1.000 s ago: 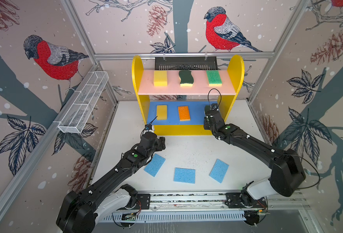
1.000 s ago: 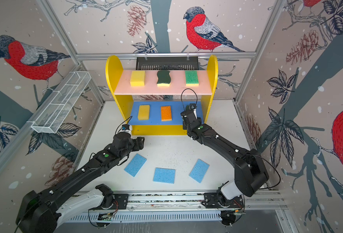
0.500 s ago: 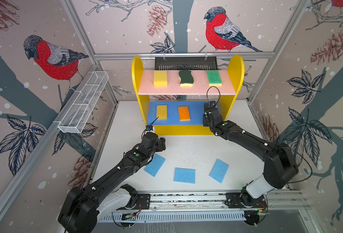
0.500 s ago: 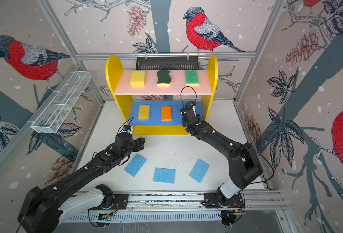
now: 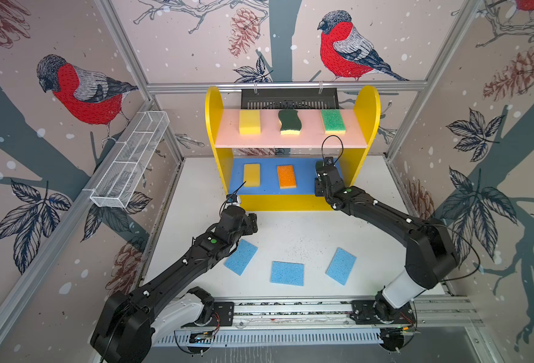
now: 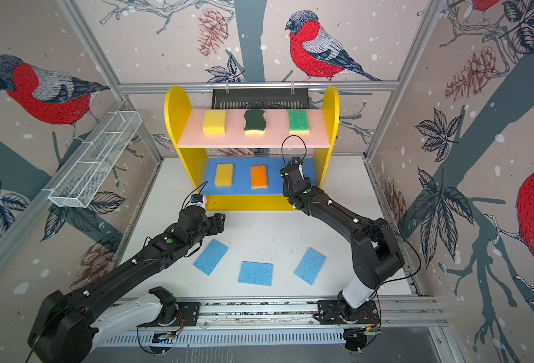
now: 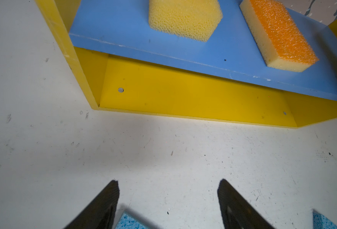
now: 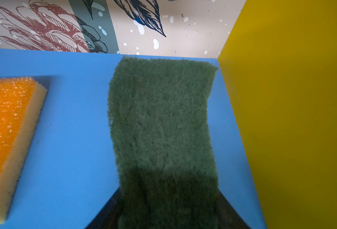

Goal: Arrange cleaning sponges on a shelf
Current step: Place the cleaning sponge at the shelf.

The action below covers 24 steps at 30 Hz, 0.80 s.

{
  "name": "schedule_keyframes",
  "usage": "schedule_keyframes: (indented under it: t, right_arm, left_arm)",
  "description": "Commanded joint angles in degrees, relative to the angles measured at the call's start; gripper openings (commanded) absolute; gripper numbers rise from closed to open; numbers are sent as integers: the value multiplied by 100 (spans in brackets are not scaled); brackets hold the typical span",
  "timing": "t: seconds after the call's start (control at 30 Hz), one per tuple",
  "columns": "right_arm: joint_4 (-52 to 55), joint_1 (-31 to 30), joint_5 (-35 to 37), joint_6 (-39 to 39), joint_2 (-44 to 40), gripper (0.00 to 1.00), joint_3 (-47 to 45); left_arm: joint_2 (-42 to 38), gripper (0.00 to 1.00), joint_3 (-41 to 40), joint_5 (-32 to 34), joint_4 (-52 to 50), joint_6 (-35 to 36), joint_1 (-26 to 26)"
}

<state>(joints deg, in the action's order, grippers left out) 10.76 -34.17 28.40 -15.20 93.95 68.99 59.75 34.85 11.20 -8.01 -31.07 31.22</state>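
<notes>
Top views are both showing the shelf standing at the far middle of the table. Its pink upper board is carrying, left to right, a yellow block, a wavy dark-green sponge and a bright-green-topped sponge. The blue middle board is holding another yellow block and the orange-topped sponge. Three light-blue sponges are lying flat on the near table, and the wire-mesh basket on the left wall is showing nothing inside. Left wrist view: the left gripper is hanging with jaws apart over bare table, a light-blue sponge is peeking in beneath, and the yellow bottom level is lying bare. Right wrist view: the right gripper is clamping the near end of the other wavy sponge, scourer up, over the blue board's right end beside the yellow side wall; I cannot tell whether it is touching the board. These sponges are likely weighing little and squashing easily. The thin blue ones are probably calling for a pinch across their short edges, fingers pressed to the table.
</notes>
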Motion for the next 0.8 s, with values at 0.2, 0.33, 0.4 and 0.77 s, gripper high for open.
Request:
schedule_keyframes:
  t: [0.2, 0.33, 0.4, 0.77]
  right_arm:
    - [-19, -2, 73, 9, 95, 59, 97]
    - [61, -2, 111, 5, 131, 59, 131]
    - [109, -4, 156, -9, 132, 59, 142]
    - [234, -4, 277, -32, 153, 64, 202]
  left_arm:
    - [71, 79, 4, 40, 177, 68, -31]
    - [87, 79, 13, 17, 203, 64, -40]
    - [98, 79, 13, 5, 212, 65, -55]
    - [122, 79, 39, -26, 212, 45, -60]
